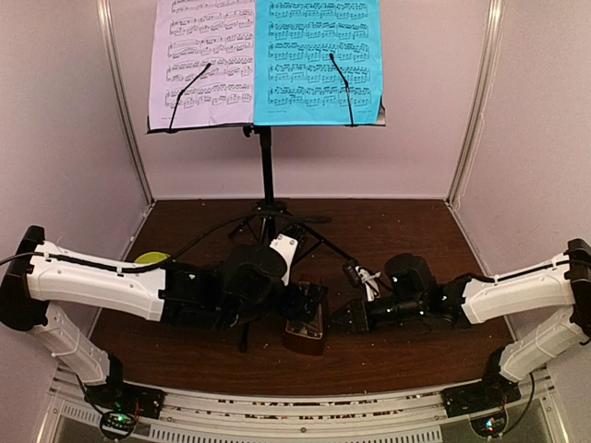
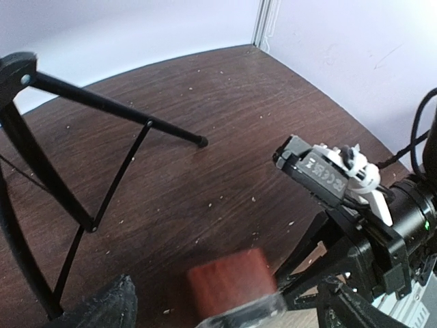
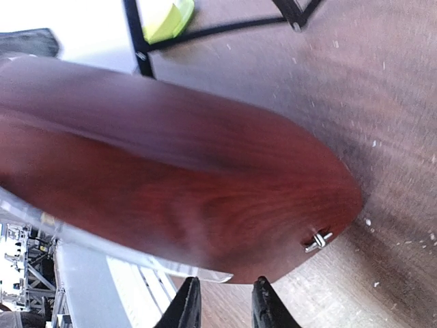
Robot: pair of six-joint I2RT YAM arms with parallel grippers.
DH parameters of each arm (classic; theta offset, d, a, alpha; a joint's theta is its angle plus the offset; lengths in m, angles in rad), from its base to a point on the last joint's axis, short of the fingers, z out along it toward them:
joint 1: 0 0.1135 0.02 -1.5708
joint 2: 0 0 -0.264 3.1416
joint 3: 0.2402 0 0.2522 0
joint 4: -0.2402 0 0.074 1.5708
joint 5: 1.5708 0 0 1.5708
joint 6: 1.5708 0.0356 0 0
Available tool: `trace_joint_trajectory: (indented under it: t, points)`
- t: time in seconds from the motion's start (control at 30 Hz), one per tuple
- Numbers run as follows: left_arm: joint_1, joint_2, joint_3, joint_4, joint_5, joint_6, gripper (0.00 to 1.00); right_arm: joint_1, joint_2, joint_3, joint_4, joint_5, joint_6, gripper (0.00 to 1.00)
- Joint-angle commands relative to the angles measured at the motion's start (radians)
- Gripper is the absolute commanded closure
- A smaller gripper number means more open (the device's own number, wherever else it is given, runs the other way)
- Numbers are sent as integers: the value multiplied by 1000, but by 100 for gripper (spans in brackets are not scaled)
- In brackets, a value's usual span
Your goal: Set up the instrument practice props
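Your stand (image 1: 267,157) is standing at the back, carrying the lilac sheet (image 1: 203,60) and, beside it, the cyan sheet (image 1: 319,60), so that part is looking done. Your left gripper (image 1: 300,303) is sitting against the metronome (image 1: 305,328) on the table in front of the stand, and its jaws are open, not clamping. Your right gripper (image 3: 224,301) is crowding the metronome's other side with its fingers nearly together, and its grip is unclear. Setting the metronome in place is what is left, I'd judge.

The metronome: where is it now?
In the top view, the metronome sits front centre, between the left end effector and the right end effector, before the music stand.
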State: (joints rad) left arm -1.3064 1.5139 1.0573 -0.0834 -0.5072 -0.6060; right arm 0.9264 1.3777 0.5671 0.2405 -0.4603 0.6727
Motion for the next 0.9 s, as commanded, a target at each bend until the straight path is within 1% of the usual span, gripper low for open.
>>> trace_joint_trajectory:
  t: [0.0, 0.13, 0.33, 0.5, 0.57, 0.63, 0.77, 0.87]
  points:
    - [-5, 57, 83, -11, 3, -29, 6, -22, -81, -29, -11, 69, -23, 72]
    - [-5, 107, 119, -48, -31, -56, 8, -49, -160, -59, -30, 126, -17, 70]
    - [-5, 169, 177, -172, -78, -131, 13, -80, -248, -93, -64, 204, -29, 66]
    - [-3, 205, 195, -213, -56, -177, 17, -90, -264, -100, -82, 208, -37, 64]
    - [-1, 216, 201, -222, -41, -185, 20, -90, -264, -104, -81, 206, -35, 62]
    - [2, 221, 204, -225, -26, -182, 26, -90, -265, -108, -76, 201, -31, 60]
    - [2, 197, 206, -221, -24, -146, 44, -90, -273, -119, -49, 189, -33, 56]
    - [2, 152, 202, -205, -40, -116, 55, -90, -277, -118, -44, 177, -49, 54]
